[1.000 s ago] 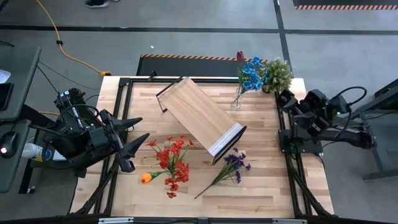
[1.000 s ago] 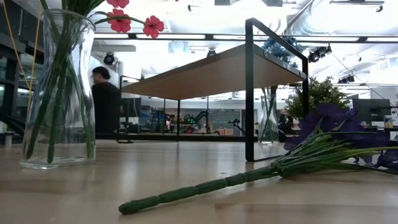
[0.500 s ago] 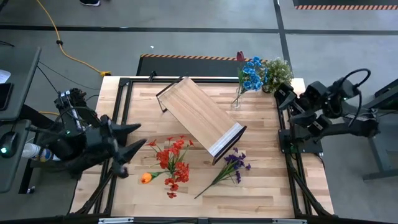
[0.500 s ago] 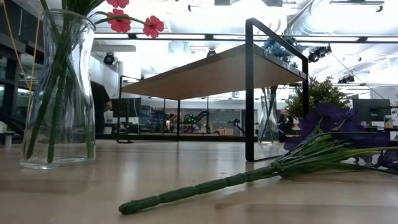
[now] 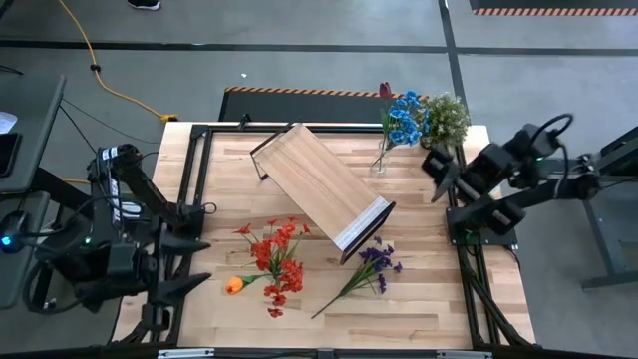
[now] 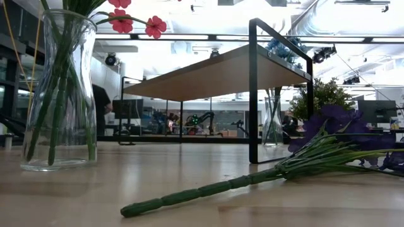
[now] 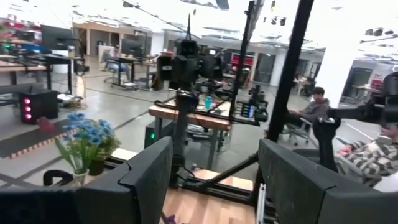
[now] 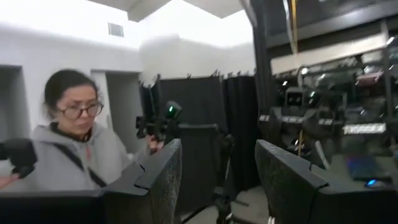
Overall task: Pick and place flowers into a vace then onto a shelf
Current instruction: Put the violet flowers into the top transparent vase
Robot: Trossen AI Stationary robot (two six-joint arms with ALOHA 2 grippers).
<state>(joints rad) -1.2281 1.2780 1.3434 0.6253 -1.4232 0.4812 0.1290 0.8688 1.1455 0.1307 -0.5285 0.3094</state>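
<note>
A clear glass vase [image 6: 57, 94] stands near the table's near-left with red blooms [image 5: 277, 257] in it. An orange bloom [image 5: 234, 285] shows beside them. A purple stem [image 5: 365, 267] lies flat on the table, its stalk [image 6: 208, 189] toward the near edge. A second vase with blue and maroon flowers [image 5: 401, 120] stands at the far edge. The shelf [image 5: 321, 187] stands slantwise mid-table on its dark frame. My left gripper [image 5: 199, 264] hovers open over the table's left edge, left of the red blooms. My right gripper [image 5: 433, 178] is open at the right edge.
A bushy pale-green potted plant [image 5: 446, 118] stands at the far right corner beside the blue flowers. Bare planks [image 5: 419, 229] lie between the shelf and the right edge. A person [image 8: 74, 143] shows in the room beyond in the right wrist view.
My left gripper has drawn back toward the table's near-left corner, away from the red blooms. My right arm has swung its gripper in toward the table's right edge. Flowers, vases and shelf have not moved.
</note>
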